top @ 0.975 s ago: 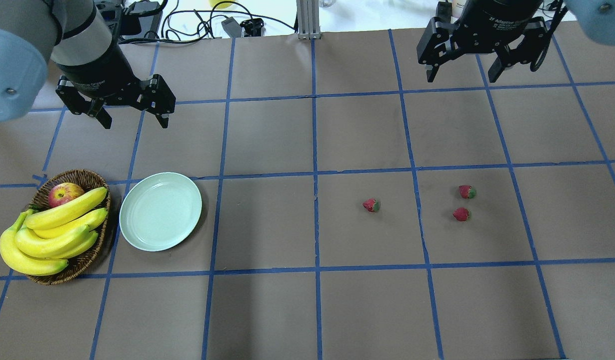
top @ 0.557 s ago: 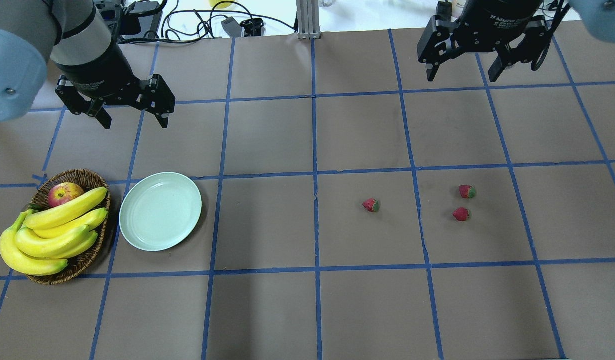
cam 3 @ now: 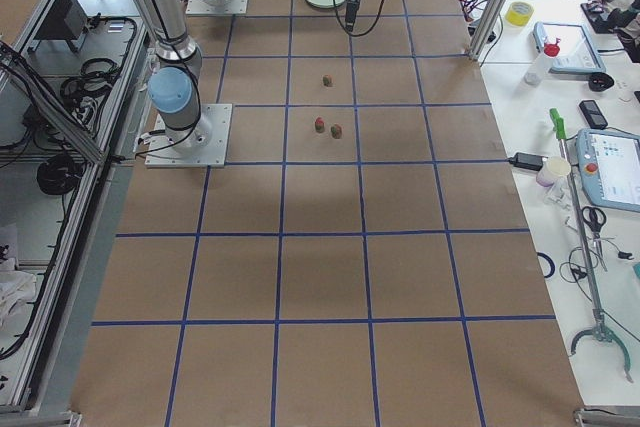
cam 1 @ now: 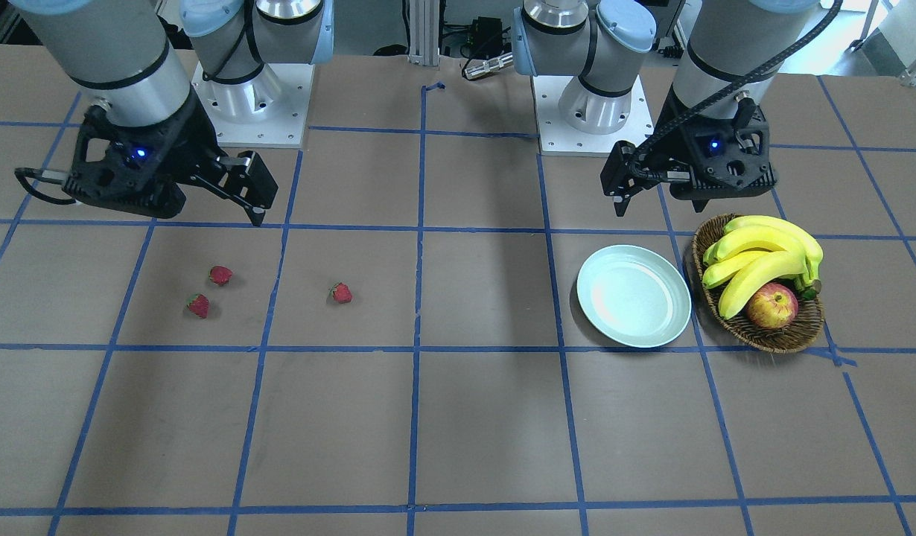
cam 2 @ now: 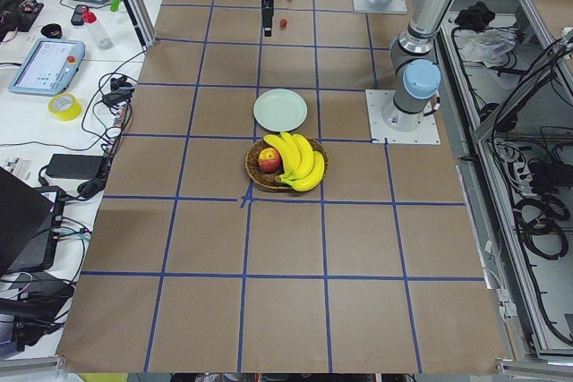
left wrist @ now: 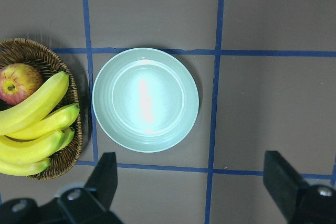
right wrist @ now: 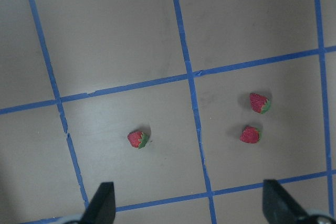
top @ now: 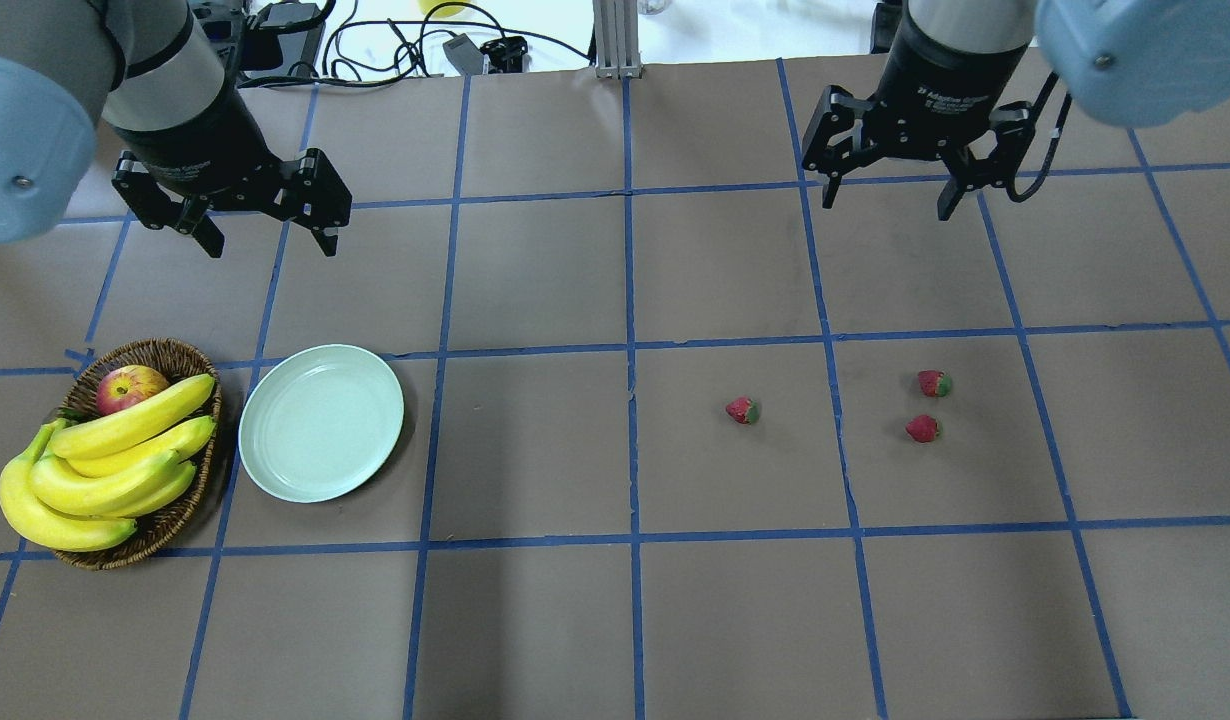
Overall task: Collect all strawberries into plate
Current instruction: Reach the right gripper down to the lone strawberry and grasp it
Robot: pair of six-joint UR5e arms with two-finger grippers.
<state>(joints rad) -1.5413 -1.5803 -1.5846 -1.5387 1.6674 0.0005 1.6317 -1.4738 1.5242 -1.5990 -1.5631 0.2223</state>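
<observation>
My left claw (top: 271, 245) hangs with its fingers spread, the mint plate (top: 321, 422) just beyond it, while my right claw (top: 886, 208) hangs equally wide, and farther out three strawberries (top: 743, 410) lie on the table, well apart from the plate.

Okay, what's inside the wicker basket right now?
A bunch of yellow bananas fills most of the basket, with a red-yellow apple tucked beside them. The bananas cover most of the basket's floor, so anything beneath them cannot be seen.
</observation>
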